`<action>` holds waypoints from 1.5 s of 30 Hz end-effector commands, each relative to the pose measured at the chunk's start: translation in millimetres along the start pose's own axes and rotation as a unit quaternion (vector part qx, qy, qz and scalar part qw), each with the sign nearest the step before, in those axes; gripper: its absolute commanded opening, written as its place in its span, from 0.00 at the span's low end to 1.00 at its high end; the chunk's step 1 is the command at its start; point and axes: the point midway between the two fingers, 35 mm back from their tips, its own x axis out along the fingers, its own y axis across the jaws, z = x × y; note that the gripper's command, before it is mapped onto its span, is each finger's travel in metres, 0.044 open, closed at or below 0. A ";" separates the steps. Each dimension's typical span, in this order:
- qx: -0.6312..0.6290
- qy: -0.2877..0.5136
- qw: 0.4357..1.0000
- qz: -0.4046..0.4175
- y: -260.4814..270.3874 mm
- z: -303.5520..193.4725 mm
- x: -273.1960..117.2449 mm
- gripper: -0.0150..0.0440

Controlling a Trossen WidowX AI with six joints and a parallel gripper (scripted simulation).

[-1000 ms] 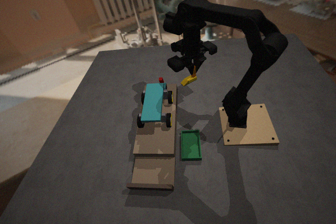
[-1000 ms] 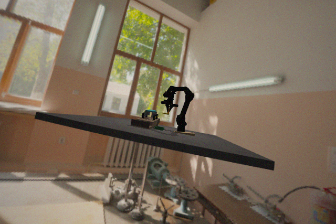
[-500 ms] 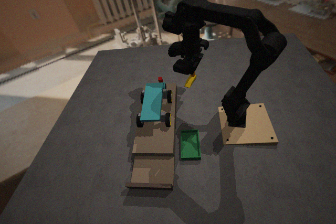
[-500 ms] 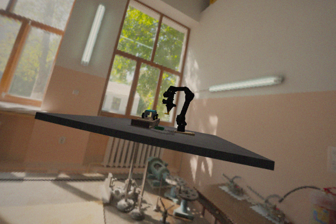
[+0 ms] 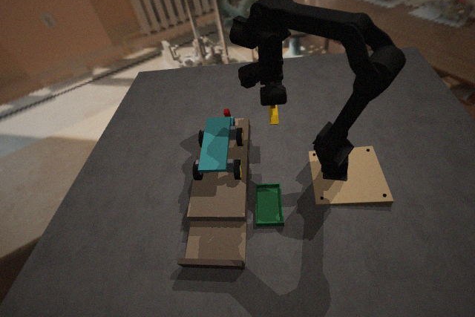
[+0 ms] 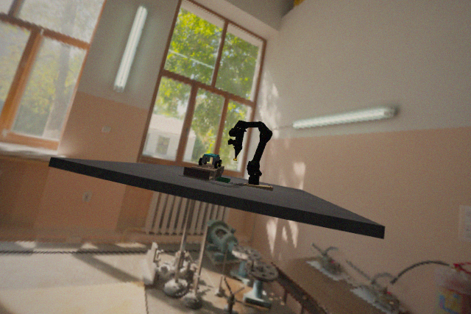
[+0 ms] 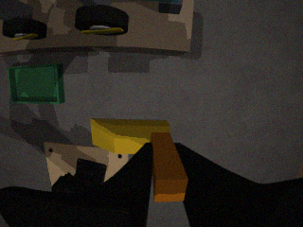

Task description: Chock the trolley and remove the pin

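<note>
My gripper (image 5: 273,105) (image 7: 162,149) is shut on the orange handle (image 7: 167,163) of the yellow chock (image 5: 273,115) (image 7: 127,132) and holds it in the air to the right of the ramp's upper end. The teal trolley (image 5: 216,143) (image 6: 210,158) with black wheels (image 7: 101,20) stands on the upper part of the brown ramp (image 5: 218,198) (image 7: 156,38). The red-headed stop pin (image 5: 226,112) stands at the trolley's far, uphill end. The green tray (image 5: 269,204) (image 7: 36,84) lies on the table right of the ramp's middle.
The arm's base stands on a tan plate (image 5: 366,182) at the right of the dark table (image 5: 115,209). A lower ramp section (image 5: 214,246) lies toward the front. The table edges are near on the left and front.
</note>
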 end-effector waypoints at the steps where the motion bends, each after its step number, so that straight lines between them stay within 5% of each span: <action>1: -0.059 -0.001 0.998 0.004 -0.2 -0.3 0.0 0.25; 20: -0.369 -0.002 0.929 0.003 -0.2 -0.4 0.0 0.25; 45: -0.690 -0.003 0.724 0.002 -0.2 -0.3 0.0 0.25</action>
